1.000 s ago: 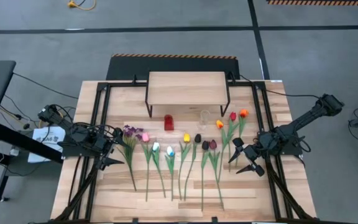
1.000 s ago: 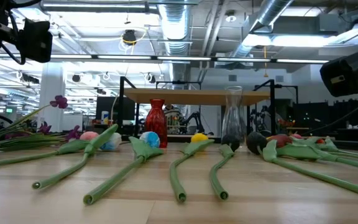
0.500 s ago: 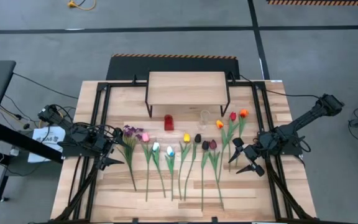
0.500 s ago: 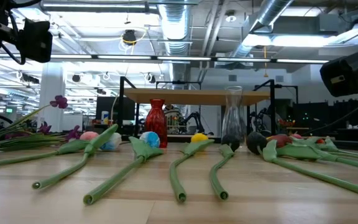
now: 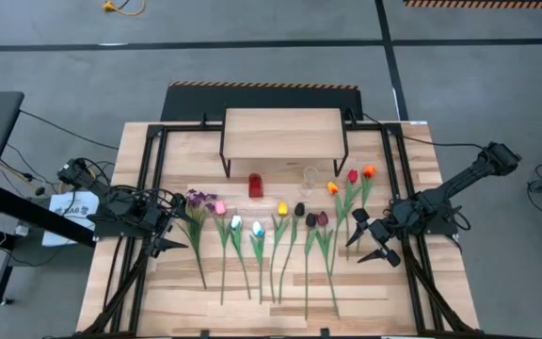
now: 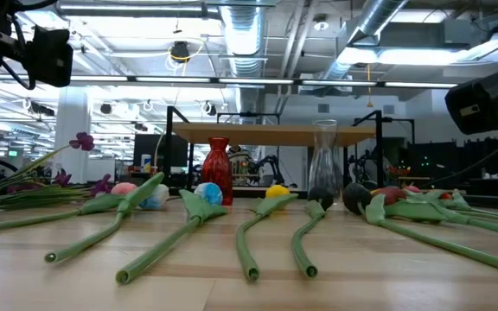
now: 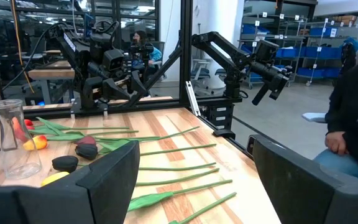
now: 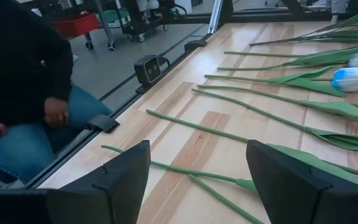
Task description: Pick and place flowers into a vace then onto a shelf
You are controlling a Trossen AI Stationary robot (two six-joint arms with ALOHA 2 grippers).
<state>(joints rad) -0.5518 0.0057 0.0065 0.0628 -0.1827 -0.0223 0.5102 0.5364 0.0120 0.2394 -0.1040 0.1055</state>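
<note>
- While both arms wait at the sides of the worktop [image 5: 393, 301], the flowers [image 5: 271, 231] lie flat in a row on the wood, in front of the shelf [image 5: 283, 132].
- Most flower heads point toward the shelf, and the long green stems point away from it.
- Purple sprigs [image 5: 196, 199] lie at the left end of the row. Red and orange tulips [image 5: 360, 173] lie at the right end.
- A small red vase [image 5: 255, 185] stands just in front of the shelf. A clear glass vase [image 5: 310, 177] stands near it, to its right. No flower is in either vase.
- The shelf has a light wood top and thin black legs. Nothing sits on top of it.
- The left gripper [image 5: 166, 235] hangs left of the purple sprigs. Its fingers [image 7: 104, 177] are spread wide apart and hold nothing.
- The right gripper [image 5: 373, 240] hangs right of the row, close to the stems of the red and orange tulips. Its fingers [image 8: 288, 171] are spread wide too, and they hold nothing.
- A person in dark clothes [image 8: 23, 81] and blue trousers sits beyond the edge of the worktop, far from the shelf.
</note>
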